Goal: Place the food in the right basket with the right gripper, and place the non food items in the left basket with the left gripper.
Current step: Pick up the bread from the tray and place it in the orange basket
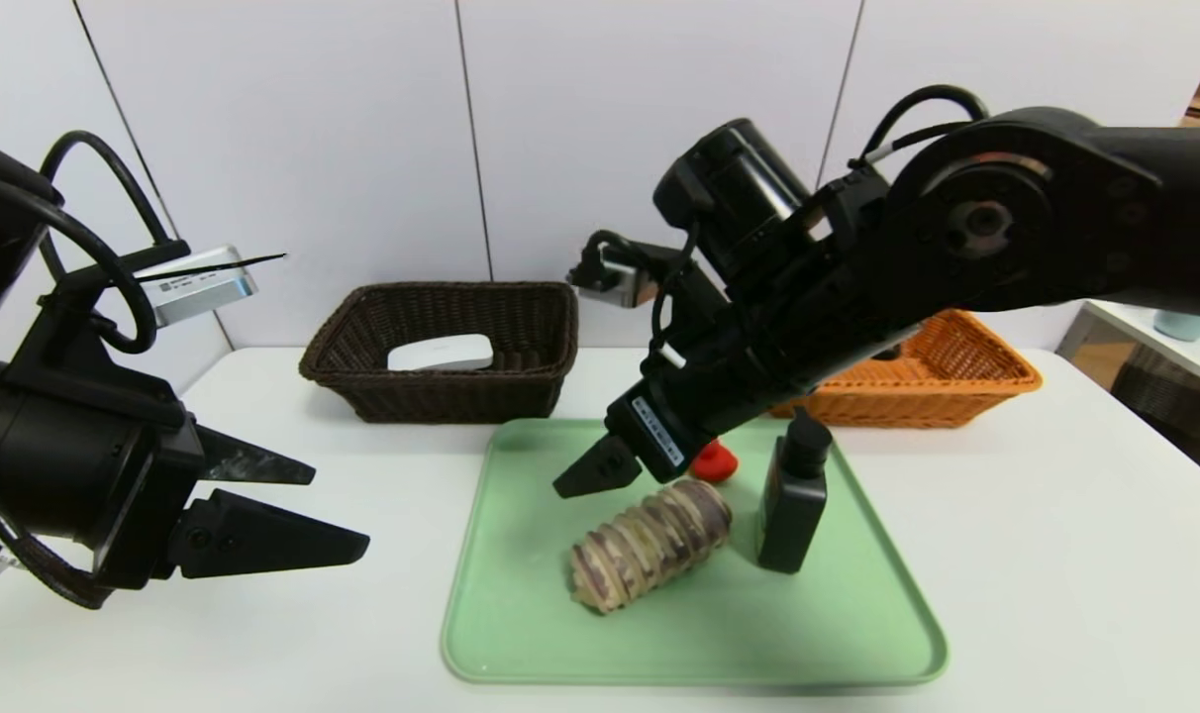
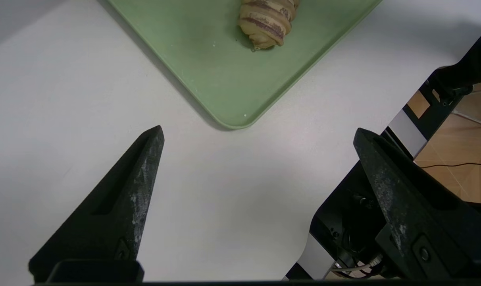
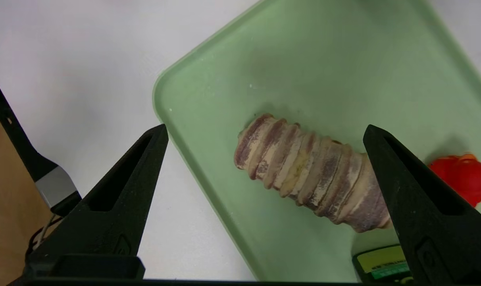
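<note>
Right gripper is gaping wide and empty above the roll, which is lying aslant on the tray; I'm judging it light, ridged, perhaps crushable, and favouring a gentle mid-body hold across its width.

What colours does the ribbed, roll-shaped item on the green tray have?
The ribbed item has purple-brown and beige bands, seen best in the right wrist view.
</note>
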Controlling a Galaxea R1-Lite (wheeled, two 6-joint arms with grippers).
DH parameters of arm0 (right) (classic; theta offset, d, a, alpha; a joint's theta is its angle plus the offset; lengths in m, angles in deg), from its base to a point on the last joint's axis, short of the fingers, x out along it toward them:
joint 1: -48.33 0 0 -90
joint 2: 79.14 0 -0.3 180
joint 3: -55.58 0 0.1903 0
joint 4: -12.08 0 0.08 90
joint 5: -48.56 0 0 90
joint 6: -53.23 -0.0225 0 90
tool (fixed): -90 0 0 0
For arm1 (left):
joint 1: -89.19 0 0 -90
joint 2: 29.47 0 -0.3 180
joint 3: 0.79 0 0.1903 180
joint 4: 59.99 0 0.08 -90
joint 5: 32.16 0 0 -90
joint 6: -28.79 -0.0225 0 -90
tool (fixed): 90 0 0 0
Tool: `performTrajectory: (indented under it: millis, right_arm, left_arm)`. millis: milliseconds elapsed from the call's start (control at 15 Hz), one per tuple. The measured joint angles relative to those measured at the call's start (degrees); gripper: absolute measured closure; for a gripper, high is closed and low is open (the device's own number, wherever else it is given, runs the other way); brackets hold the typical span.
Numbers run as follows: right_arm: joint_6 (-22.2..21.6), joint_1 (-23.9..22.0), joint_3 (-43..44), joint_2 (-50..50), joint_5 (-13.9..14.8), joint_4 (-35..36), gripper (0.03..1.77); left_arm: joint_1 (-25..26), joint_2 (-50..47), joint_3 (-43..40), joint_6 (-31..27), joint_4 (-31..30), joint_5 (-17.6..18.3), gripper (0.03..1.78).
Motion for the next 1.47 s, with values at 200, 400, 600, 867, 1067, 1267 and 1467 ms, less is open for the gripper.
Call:
performTrajectory:
  millis: [200, 400, 600, 867, 1067, 1267, 1467]
  right_arm:
    - [-0.5, 0.6, 2.5, 3.7, 0.2, -4.3, 0.10]
    - [-1.6, 0.8, 3.0, 5.2, 2.0, -5.1, 0.10]
    - [-7.8, 2.4, 3.1, 5.8, 4.8, -4.7, 0.10]
    - [-15.5, 4.8, 3.1, 6.0, 9.9, -3.9, 0.10]
    - [-22.2, 6.7, 3.1, 5.7, 14.2, -4.2, 0.10]
    - [-32.3, 9.0, 3.1, 5.3, 19.4, -4.4, 0.10]
    - [-42.6, 10.6, 3.1, 5.2, 23.2, -4.6, 0.10]
  left_arm:
    - [0.0, 0.0, -0.7, 0.0, -0.1, -0.1, 0.12]
    - [0.0, 0.0, -1.2, -0.1, -0.2, -0.2, 0.12]
    - [0.0, 0.0, -1.7, -0.4, -0.4, -0.1, 0.12]
    - [-0.1, -0.2, -2.2, -0.5, -0.6, -0.1, 0.12]
    - [-0.1, -0.4, -3.0, -0.5, -1.6, -0.1, 0.12]
    - [-0.4, -0.6, -4.4, -0.4, -3.9, 0.0, 0.12]
    - [-0.9, -0.7, -5.6, -0.2, -5.4, 0.0, 0.12]
